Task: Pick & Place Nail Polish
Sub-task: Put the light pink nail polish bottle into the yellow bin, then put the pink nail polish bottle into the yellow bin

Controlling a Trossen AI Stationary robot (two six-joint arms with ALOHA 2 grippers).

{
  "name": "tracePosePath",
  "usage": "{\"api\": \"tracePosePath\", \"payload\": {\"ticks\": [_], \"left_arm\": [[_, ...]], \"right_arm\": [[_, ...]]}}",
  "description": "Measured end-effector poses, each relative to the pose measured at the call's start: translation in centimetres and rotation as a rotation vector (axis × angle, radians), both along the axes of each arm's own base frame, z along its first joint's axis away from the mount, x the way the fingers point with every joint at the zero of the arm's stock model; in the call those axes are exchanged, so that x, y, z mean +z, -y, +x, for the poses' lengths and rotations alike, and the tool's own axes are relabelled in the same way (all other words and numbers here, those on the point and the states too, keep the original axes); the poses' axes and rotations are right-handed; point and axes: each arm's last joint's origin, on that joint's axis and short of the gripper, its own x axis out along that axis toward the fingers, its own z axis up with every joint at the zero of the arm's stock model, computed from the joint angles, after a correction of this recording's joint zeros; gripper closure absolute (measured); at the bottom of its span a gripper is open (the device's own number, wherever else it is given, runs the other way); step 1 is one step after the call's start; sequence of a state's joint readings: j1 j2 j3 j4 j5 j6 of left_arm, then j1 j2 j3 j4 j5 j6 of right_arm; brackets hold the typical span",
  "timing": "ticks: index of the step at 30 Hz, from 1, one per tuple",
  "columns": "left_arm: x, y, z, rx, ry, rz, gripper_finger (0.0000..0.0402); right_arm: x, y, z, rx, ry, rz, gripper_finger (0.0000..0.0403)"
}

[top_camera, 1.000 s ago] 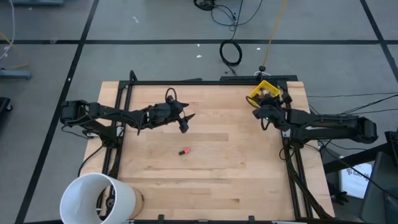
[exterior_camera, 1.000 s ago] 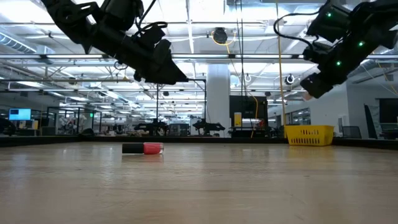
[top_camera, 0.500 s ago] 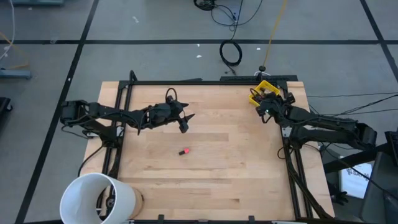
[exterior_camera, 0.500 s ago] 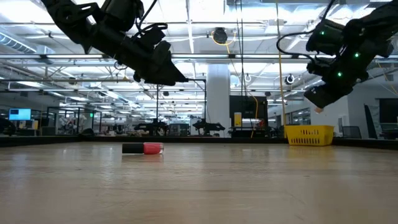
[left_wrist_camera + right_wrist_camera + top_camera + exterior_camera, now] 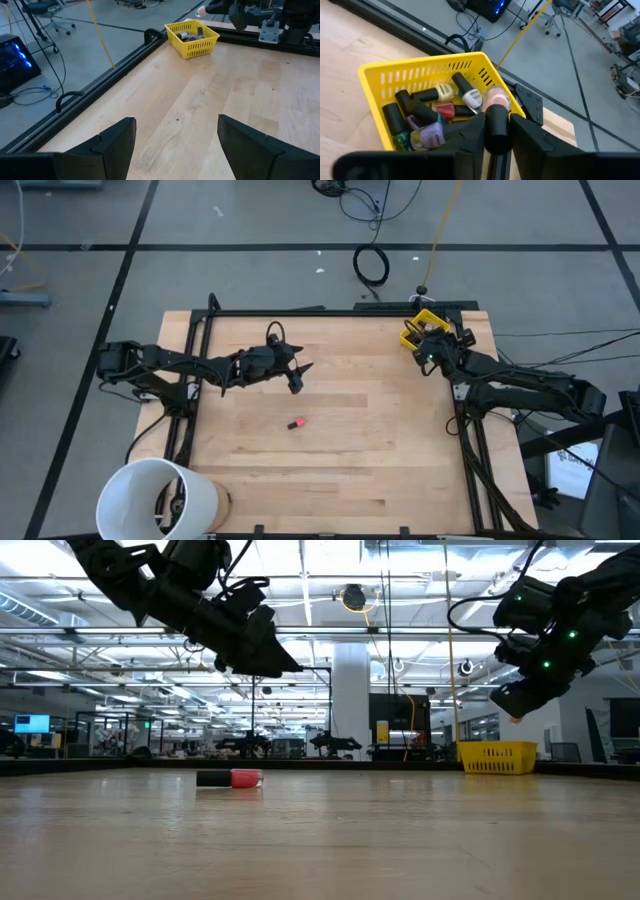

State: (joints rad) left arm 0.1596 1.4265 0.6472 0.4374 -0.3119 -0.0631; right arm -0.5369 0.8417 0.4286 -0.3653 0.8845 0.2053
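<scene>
My right gripper is starting to open around a pink nail polish bottle just above the near rim of the yellow bin, at the table's far right corner. The bin holds several bottles with dark caps. A red bottle with a dark cap lies on its side on the table's middle; it also shows in the low view. My left gripper hangs open and empty above the table, a little beyond the red bottle; its fingers stand wide apart in the left wrist view. My right gripper pinches the pink bottle's dark cap between its two fingers. The pink body sticks out past the fingertips toward the bin. The fingers slant down toward the table's far edge. The bottle is lifted clear, over the bin's near rim.
A large white bucket stands at the table's near left corner. Black frame rails run along the table's edges. Bare wood lies between the red bottle and the bin.
My right gripper has carried the pink bottle toward the table's far edge, closer to the yellow bin, and has sunk a little. It has begun to open around the bottle.
</scene>
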Motion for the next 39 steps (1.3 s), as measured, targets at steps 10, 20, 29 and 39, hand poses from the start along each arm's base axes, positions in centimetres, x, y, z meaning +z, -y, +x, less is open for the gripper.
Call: {"api": "tracePosePath", "payload": {"ticks": [10,20,29,39], "left_arm": [[0.0,0.0,0.0,0.001,0.002,-0.003,0.0133],[0.0,0.6,0.1,0.005,0.034,-0.066,0.0133],[-1.0,3.2,0.1,-0.281,-0.076,-0.188,0.0133],[-0.9,8.6,-0.7,-0.239,-0.533,-0.330,0.0133]], "right_arm": [[0.0,0.0,0.1,-0.024,0.067,0.001,0.0222],[1.1,0.3,1.9,0.223,0.296,0.062,0.0197],[1.9,-0.1,3.3,0.592,0.477,0.188,0.0204],[2.0,-0.1,3.4,0.611,0.494,0.186,0.0203]]}}
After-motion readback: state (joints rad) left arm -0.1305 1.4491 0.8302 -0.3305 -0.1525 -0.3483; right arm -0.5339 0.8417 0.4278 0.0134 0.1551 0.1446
